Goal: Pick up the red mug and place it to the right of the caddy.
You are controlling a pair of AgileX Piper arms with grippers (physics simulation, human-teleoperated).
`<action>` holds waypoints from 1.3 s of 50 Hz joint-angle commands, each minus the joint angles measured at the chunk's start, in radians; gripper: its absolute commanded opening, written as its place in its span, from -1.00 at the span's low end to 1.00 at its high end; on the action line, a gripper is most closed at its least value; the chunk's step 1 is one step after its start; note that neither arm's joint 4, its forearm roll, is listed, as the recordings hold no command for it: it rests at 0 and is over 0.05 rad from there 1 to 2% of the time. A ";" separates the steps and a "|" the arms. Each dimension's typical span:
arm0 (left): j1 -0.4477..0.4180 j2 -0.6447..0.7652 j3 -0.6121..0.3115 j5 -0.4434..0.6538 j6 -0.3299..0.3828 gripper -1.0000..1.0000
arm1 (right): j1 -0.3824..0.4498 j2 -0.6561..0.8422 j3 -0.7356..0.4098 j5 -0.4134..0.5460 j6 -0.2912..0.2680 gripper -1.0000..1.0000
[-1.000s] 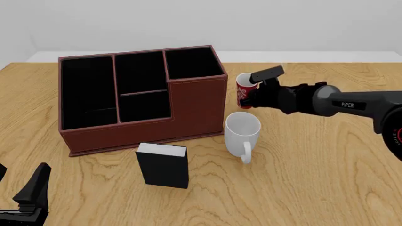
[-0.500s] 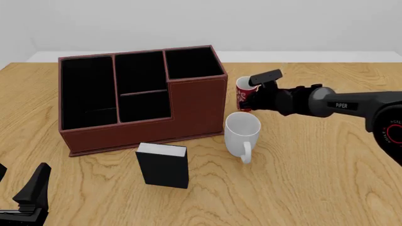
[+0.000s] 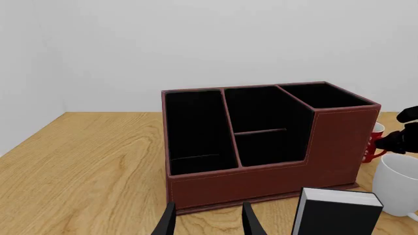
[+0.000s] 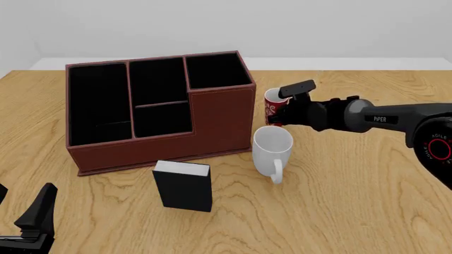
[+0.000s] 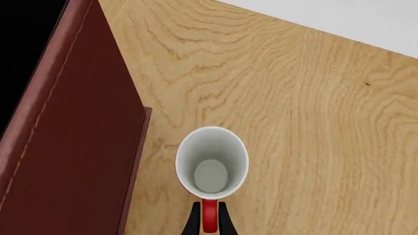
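The red mug [image 4: 272,106] with white swirls stands upright just right of the caddy [image 4: 219,121], at or barely above the table; I cannot tell if it touches. My right gripper [image 4: 282,111] is shut on its handle. In the right wrist view the mug's white inside [image 5: 211,164] shows from above, with the handle pinched between the gripper [image 5: 209,224] fingers, and the caddy wall [image 5: 72,137] alongside. My left gripper [image 4: 29,225] stays low at the near left, open and empty; its view shows the caddy [image 3: 261,178] and a sliver of the red mug [image 3: 375,142].
A plain white mug [image 4: 272,147] stands directly in front of the red mug, handle toward me. A small black box with a white top [image 4: 183,186] stands in front of the caddy. Bare wood stretches to the right of both mugs.
The right gripper has moved slightly down and left toward the caddy, and the red mug has shifted with it, sitting lower in the front view. The left arm has not moved.
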 commanded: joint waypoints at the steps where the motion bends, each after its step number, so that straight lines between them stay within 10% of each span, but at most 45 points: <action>1: 0.000 0.000 0.000 0.000 0.000 1.00 | -0.001 0.015 -0.013 -0.003 0.021 -1.00; 28: 0.000 0.000 0.000 0.000 0.000 1.00 | 0.004 0.037 -0.031 0.011 0.036 -1.00; 29: 0.000 0.000 0.000 0.000 0.000 1.00 | 0.004 0.036 -0.031 0.011 0.035 1.00; 65: 0.000 0.000 0.000 0.000 0.000 1.00 | -0.009 -0.065 -0.002 0.034 0.078 1.00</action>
